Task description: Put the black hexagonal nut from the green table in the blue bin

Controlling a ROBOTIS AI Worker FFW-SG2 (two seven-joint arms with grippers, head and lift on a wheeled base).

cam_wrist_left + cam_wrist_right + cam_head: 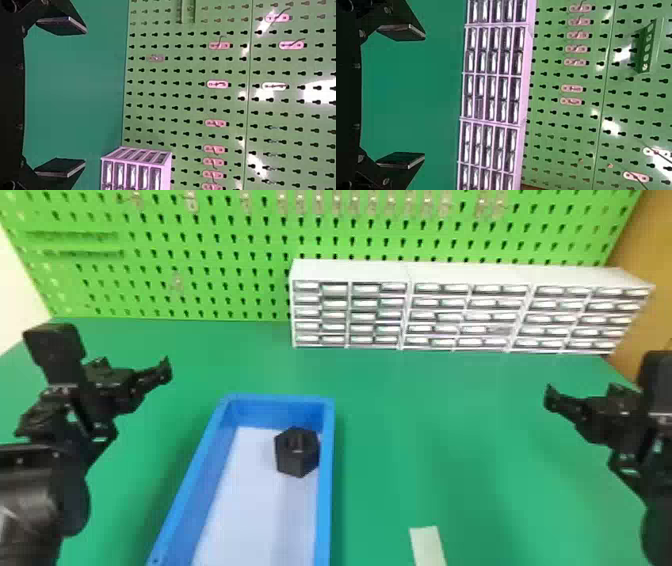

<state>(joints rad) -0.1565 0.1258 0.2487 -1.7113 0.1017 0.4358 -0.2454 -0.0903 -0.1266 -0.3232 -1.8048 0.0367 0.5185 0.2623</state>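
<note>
Left claw [93, 399] open | black hexagonal nut [296, 452] inside blue bin [327, 490]

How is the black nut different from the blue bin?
The black nut is dark all over, but the blue bin has blue walls and a pale floor. The black nut is small and chunky, while the blue bin is much bigger and long. The black nut sits inside the blue bin, and the blue bin rests on the green table. Both have straight edges and corners.
</note>
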